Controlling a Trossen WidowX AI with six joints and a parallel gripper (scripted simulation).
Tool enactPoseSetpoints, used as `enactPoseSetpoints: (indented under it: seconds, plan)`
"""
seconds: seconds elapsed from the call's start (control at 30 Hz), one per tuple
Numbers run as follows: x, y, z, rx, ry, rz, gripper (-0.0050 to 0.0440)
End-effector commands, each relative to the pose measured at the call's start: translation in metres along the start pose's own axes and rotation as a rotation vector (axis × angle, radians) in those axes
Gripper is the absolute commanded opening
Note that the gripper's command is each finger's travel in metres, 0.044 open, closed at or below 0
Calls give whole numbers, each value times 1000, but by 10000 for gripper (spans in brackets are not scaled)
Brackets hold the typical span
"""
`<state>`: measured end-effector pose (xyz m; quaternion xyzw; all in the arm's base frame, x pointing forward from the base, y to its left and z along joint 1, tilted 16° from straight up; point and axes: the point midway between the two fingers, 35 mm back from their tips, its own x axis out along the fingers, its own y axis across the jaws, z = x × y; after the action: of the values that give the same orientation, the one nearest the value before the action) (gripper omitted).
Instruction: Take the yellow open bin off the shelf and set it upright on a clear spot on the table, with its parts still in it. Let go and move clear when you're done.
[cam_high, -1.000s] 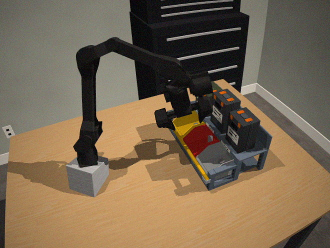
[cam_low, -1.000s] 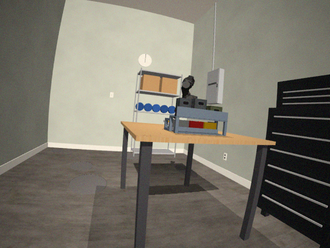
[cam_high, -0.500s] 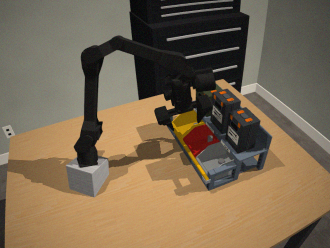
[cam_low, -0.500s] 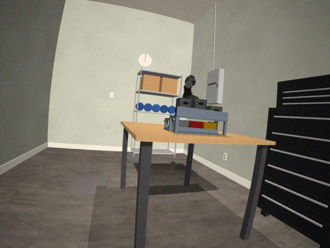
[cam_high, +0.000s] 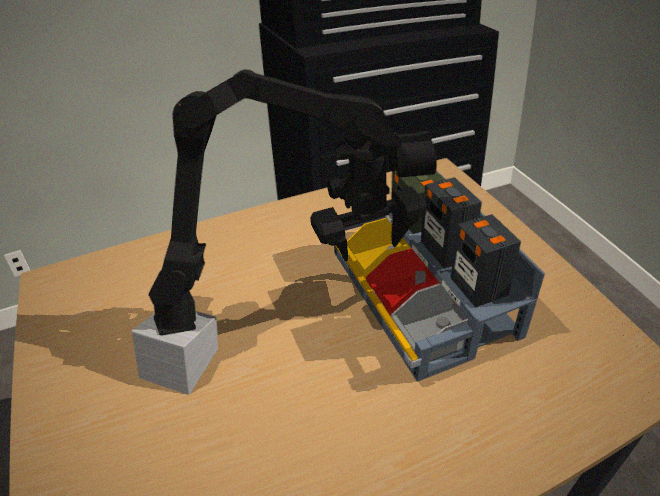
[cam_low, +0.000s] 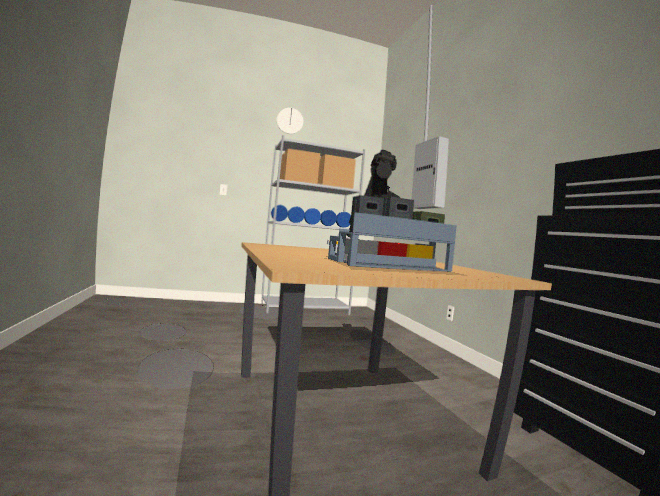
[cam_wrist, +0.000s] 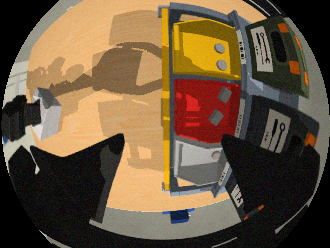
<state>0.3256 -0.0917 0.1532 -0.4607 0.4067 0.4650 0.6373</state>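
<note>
Red bin (cam_high: 397, 274) (cam_low: 392, 249) (cam_wrist: 197, 110) sits just beside the yellow bin (cam_high: 368, 253) (cam_low: 420, 251) (cam_wrist: 200, 47)

Compared with 1.0 s ago, we record the arm (cam_high: 187, 184) (cam_low: 383, 169) extended farther toward the shelf (cam_high: 445, 341) (cam_low: 402, 226). In the top view, we find its two upper bends shifted right, with the upper one also higher in the picture. The hand section that was slanted now hangs closer to vertical, and we note the fingers (cam_high: 328, 226) slightly higher. In the exterior view, we see the arm's visible top displaced slightly right and upward, continuing the shift seen at 0.5 s ago.
</note>
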Motion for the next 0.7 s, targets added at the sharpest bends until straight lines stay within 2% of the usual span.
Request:
enactPoseSetpoints:
  seconds: [0.0,0.67]
  plan:
    - [-8,-2,2,-26,20,-6,440]
    - [-9,-1,4,-39,30,9,440]
